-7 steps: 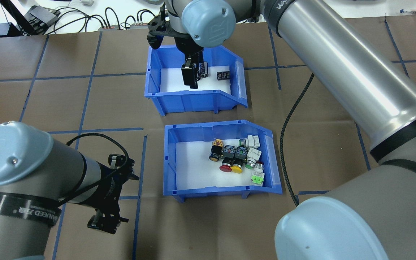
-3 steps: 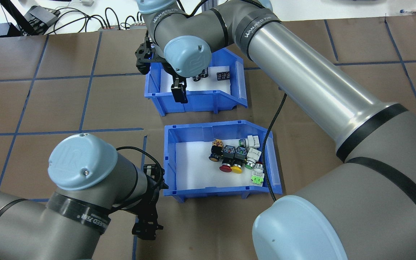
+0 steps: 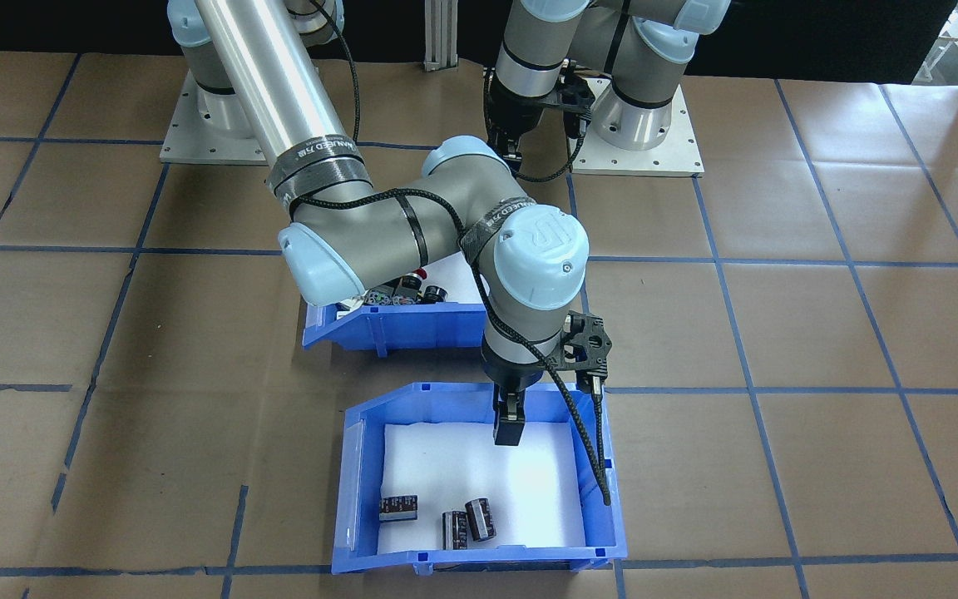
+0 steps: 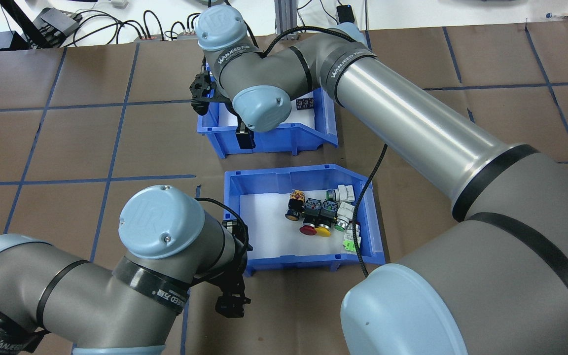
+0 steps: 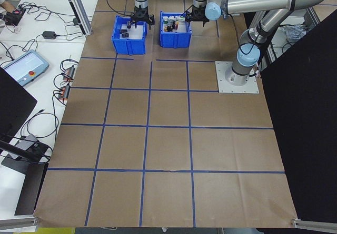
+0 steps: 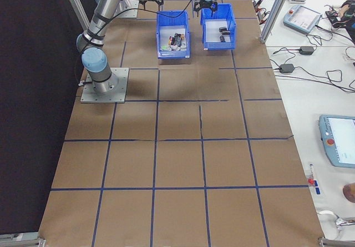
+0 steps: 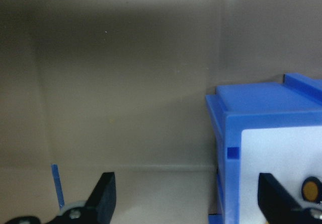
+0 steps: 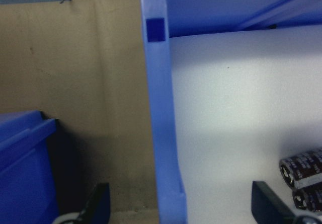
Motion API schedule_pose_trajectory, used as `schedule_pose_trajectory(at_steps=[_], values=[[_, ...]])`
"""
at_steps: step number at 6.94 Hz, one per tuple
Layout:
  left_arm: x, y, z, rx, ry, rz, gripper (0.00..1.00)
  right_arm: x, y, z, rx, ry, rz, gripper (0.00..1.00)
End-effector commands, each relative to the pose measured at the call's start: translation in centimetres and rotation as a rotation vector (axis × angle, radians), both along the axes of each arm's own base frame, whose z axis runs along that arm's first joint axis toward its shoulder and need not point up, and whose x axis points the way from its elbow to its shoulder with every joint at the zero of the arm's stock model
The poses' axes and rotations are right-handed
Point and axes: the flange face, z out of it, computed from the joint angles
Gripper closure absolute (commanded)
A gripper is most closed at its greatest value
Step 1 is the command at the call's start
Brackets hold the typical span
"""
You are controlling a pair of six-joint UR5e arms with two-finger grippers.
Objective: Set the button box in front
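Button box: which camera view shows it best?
The overhead exterior view: the whole button box and its coloured switches show. In the front-facing view the right arm hides most of it; side views show it tiny; wrist views only parts.

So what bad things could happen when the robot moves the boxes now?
The right gripper straddles the wall of the cylinder bin with open jaws; a shallow pinch might slip and tip the black cylinders. The left gripper straddles the corner of the button box; grabbing a corner could twist it and scatter the push buttons. The right arm's cable hangs over those buttons and may snag.
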Motion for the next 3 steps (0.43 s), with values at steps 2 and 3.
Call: schedule_pose_trajectory(at_steps=[2,3], values=[[-2.6,-0.9,-2.4,-0.023,0.015,0.007,0.01,-0.1,0.2,-1.3,-0.031,-0.015,-0.002,0.06],[-3.5,-1.8,-3.2,-0.061,0.035,0.012,0.01,-0.1,0.0,-0.7,-0.043,-0.018,-0.001,0.30]])
